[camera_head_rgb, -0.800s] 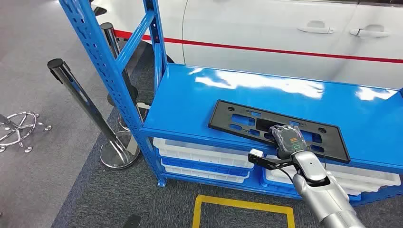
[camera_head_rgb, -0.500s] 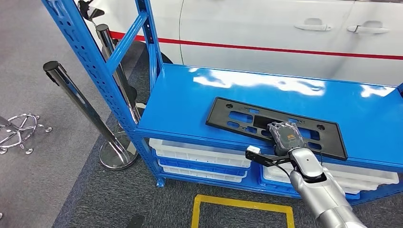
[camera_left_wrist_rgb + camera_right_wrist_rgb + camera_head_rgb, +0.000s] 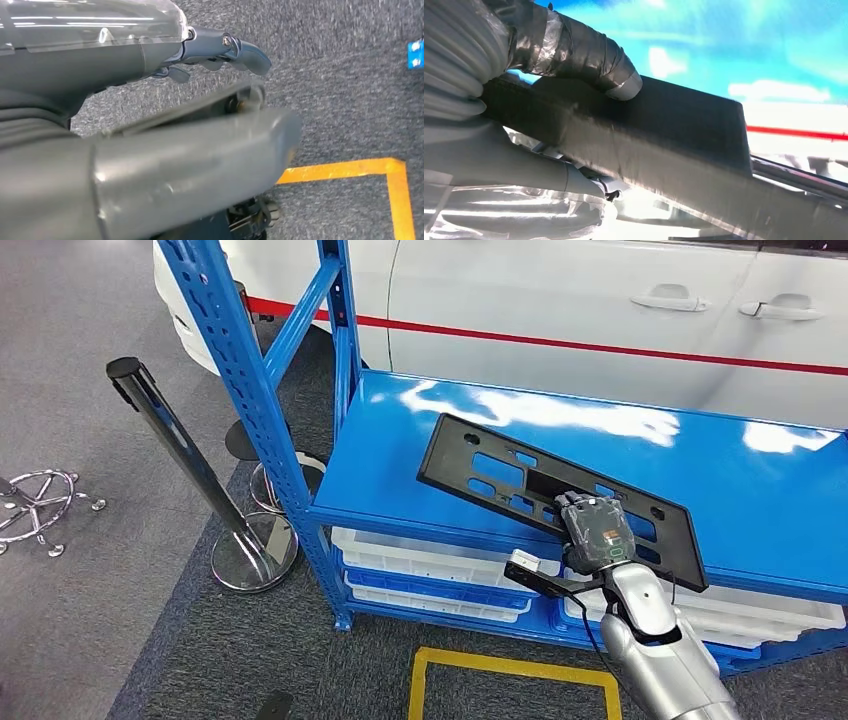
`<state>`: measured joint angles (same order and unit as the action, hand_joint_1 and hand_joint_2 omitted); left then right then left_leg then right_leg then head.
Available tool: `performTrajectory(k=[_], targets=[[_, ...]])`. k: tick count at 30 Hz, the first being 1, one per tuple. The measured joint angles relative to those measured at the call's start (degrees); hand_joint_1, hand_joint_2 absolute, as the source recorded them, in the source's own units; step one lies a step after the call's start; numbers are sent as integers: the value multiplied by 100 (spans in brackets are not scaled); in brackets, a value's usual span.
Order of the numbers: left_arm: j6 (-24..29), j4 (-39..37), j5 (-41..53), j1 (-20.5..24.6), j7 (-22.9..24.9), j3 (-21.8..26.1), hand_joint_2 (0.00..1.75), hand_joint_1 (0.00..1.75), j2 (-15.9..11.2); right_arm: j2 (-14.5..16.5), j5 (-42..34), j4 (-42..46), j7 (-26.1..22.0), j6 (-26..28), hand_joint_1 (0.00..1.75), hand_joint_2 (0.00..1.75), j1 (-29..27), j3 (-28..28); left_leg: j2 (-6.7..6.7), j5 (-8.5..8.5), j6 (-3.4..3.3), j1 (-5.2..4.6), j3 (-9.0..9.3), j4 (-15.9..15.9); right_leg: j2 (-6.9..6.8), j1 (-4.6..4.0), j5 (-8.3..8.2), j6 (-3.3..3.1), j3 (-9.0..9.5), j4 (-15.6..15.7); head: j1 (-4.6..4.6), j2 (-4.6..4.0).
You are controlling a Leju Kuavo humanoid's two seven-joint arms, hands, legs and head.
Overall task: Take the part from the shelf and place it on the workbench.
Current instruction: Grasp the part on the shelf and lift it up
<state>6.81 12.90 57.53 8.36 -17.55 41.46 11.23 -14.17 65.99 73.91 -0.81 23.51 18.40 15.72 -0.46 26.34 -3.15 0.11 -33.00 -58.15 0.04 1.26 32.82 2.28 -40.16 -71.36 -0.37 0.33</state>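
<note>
The part is a long black plastic plate with cut-outs. It hangs tilted over the blue shelf deck, its left end raised clear of the surface. My right hand grips the plate's near edge towards its right end. In the right wrist view the taped thumb presses on the dark part, with the blue deck behind it. My left hand hangs over grey carpet with its fingers extended and nothing in it.
A blue shelf upright rises at the left, with a chrome stanchion post beside it. White trays fill the lower shelf. A white car stands behind. A yellow floor marking lies in front.
The part has come up off the shelf deck, left end rising and tilting, with my right hand holding it. The camera has shifted a little.
</note>
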Motion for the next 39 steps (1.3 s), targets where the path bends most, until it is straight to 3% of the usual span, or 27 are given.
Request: performTrajectory(k=[1, 2, 3, 5, 6, 8, 11, 13, 15, 16, 17, 18, 20, 21, 23, 26, 28, 30, 32, 34, 36, 38, 39], targets=[[4, 0, -26, -16, -69, 1, 175, 0, 0, -8, -103, 266, -34, 14, 175, 175, -83, -59, -1, 9, -11, -18, 0, -6, 0, -2, 48, -4, -121, -237, 1, 0], [5, 0, -57, -32, -152, 2, 175, 0, 0, -17, -229, 518, -81, 32, 175, 175, -160, -124, -2, 21, -19, -32, 5, -13, 0, -2, -8, -10, -158, -291, -1, 0], [3, 0, -91, -44, -236, 3, 175, 0, 0, -27, -356, 752, -137, 54, 175, 175, -225, -189, -5, 37, -21, -40, 16, -23, -1, -3, -172, -21, -84, -114, 0, 0], [-4, 0, -146, -53, -365, 5, 175, 0, 1, -39, -550, 1139, -228, 102, 175, 175, -295, -312, -9, 81, 0, -56, 40, -49, -1, -15, -548, -52, 236, 573, 0, 0], [-5, 0, -161, -50, -404, 7, 175, 0, 1, -43, -604, 1298, -257, 122, 175, 175, -312, -364, -10, 104, 18, -66, 40, -68, 0, -28, -652, -70, 378, 884, 0, 0], [-9, 0, -180, -47, -461, 10, 175, 0, 2, -47, -680, 1542, -294, 152, 175, 175, -364, -447, -7, 123, 62, -77, 26, -84, 5, -60, -659, -97, 484, 1135, -1, 0], [-16, 0, -249, -58, -676, 18, 175, 0, 1, -51, -963, 1826, -422, 266, 175, 175, -518, -566, 0, 204, 132, -62, -11, -163, 5, -42, -662, -162, 501, 1185, -2, 0], [85, 0, -300, -61, -941, 23, 175, 0, 2, -50, -1418, 2067, -604, 376, 175, 175, -644, -688, 8, 464, 198, -44, -211, -592, -14, -20, -660, -214, 526, 1212, -2, 0], [185, 0, -332, -71, -1117, 30, 175, 0, 4, -45, -1973, 2306, -807, 422, 175, 175, -766, -822, 10, 777, 243, -16, -568, -1314, -33, -24, -643, -244, 538, 1212, -3, 0], [196, 0, -344, -83, -1150, 34, 175, 0, 4, -37, -2250, 2405, -911, 422, 175, 175, -818, -890, 10, 848, 256, -1, -713, -1591, -38, -26, -637, -253, 545, 1210, -3, 0], [173, 0, -350, -98, -1154, 38, 175, 0, 4, -21, -2489, 2478, -999, 410, 175, 175, -868, -952, 11, 809, 263, 12, -777, -1687, -36, -27, -631, -256, 552, 1207, -3, 0], [117, 0, -353, -111, -1160, 40, 175, 0, 4, 3, -2760, 2554, -1094, 389, 175, 175, -918, -1022, 11, 665, 262, 23, -733, -1559, -28, -27, -624, -254, 561, 1203, -3, 0], [-75, 0, -363, -122, -1188, 40, 175, 0, -2, 65, -3314, 2697, -1273, 321, 175, 175, -1009, -1176, 10, 254, 234, 31, -402, -822, -12, -24, -604, -232, 586, 1195, -2, 0], [-191, 0, -369, -118, -1221, 40, 175, 0, -6, 97, -3626, 2769, -1363, 268, 175, 175, -1038, -1275, 7, 125, 215, 21, -236, -463, -7, -29, -595, -210, 588, 1187, -2, 0], [-352, 0, -374, -113, -1288, 40, 175, 0, -11, 158, -4283, 2895, -1508, 104, 175, 175, -1080, -1508, 0, 71, 184, -8, -86, -138, -6, -34, -596, -156, 583, 1190, -1, 0], [-413, 0, -360, -142, -1350, 40, 175, 0, -11, 242, -5321, 3044, -1630, -259, 175, 175, -1191, -1886, -8, 28, 92, -17, -51, -50, -8, -20, -576, -68, 590, 1195, -1, 0], [-399, 0, -353, -149, -1365, 40, 175, 0, -12, 280, -5783, 3114, -1689, -449, 175, 175, -1264, -2109, 0, -14, 16, -2, -21, 20, -5, -7, -350, -35, 458, 880, 1, 0], [-374, 0, -346, -146, -1368, 40, 175, 0, -12, 324, -5995, 3162, -1745, -566, 175, 175, -1338, -2316, 6, -17, -14, -19, -19, 28, -3, -2, 4, -17, 137, 184, 1, 0], [-357, 0, -341, -152, -1368, 40, 175, 0, -13, 376, -6051, 3182, -1787, -617, 175, 175, -1424, -2494, 7, -8, -25, -32, -19, 16, -4, 5, 122, 3, -97, -286, 1, 0], [-347, 0, -340, -158, -1368, 40, 175, 0, -12, 423, -6057, 3189, -1813, -626, 175, 175, -1472, -2635, 4, 10, -22, -34, -17, -8, -6, 15, -119, 12, 15, -42, 0, 0], [-340, 0, -337, -156, -1368, 40, 175, 0, -11, 454, -6049, 3212, -1825, -627, 175, 175, -1476, -2723, 1, 45, 10, -39, -16, -45, -6, 22, -436, 13, 363, 646, 0, 0], [-331, 0, -326, -148, -1365, 39, 175, 0, -13, 471, -6005, 3241, -1832, -630, 175, 175, -1481, -2765, -2, 73, 62, -58, -33, -90, 4, 7, -553, -22, 565, 1080, -1, 0], [-326, 0, -316, -146, -1364, 39, 175, 0, -13, 479, -5966, 3248, -1835, -632, 175, 175, -1487, -2785, -3, 77, 86, -65, -43, -98, 10, -7, -533, -50, 574, 1120, -2, 0]])
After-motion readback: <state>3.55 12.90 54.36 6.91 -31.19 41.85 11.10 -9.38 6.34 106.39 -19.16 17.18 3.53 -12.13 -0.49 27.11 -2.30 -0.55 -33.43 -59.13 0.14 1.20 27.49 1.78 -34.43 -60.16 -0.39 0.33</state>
